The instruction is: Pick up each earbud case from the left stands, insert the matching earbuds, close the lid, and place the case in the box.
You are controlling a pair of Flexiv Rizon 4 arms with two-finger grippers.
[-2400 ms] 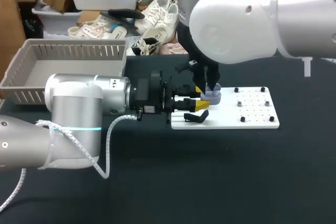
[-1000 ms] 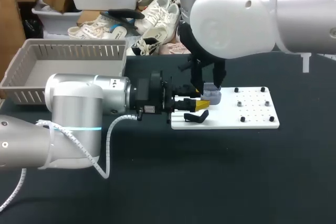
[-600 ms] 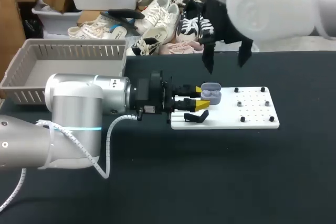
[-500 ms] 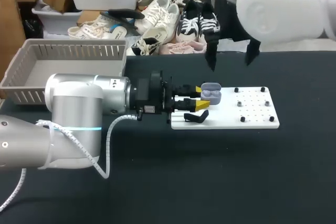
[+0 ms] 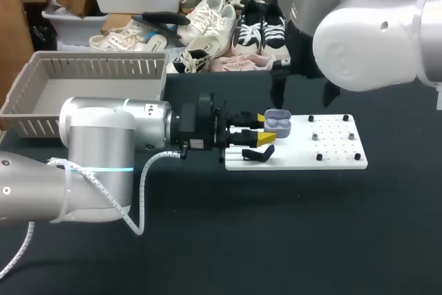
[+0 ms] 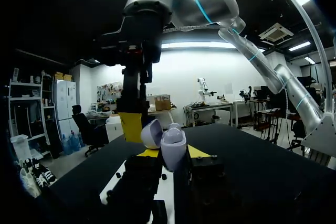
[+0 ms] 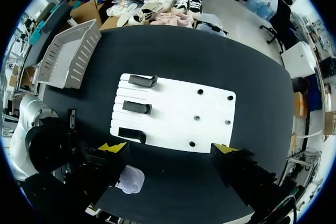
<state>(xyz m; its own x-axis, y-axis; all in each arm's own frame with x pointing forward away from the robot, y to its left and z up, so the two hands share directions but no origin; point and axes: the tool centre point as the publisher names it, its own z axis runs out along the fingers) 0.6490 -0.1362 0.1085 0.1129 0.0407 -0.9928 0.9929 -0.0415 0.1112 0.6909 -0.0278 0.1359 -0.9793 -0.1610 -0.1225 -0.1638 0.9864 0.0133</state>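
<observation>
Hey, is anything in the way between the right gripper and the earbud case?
Nothing visible does. The right gripper hangs open above the white board. The earbud case sits lower, off to one side, lid open, held in the left gripper. Only open air lies between them.

A white board [image 5: 304,162] with small black pegs [image 5: 318,157] lies on the black table [image 5: 276,240].
</observation>
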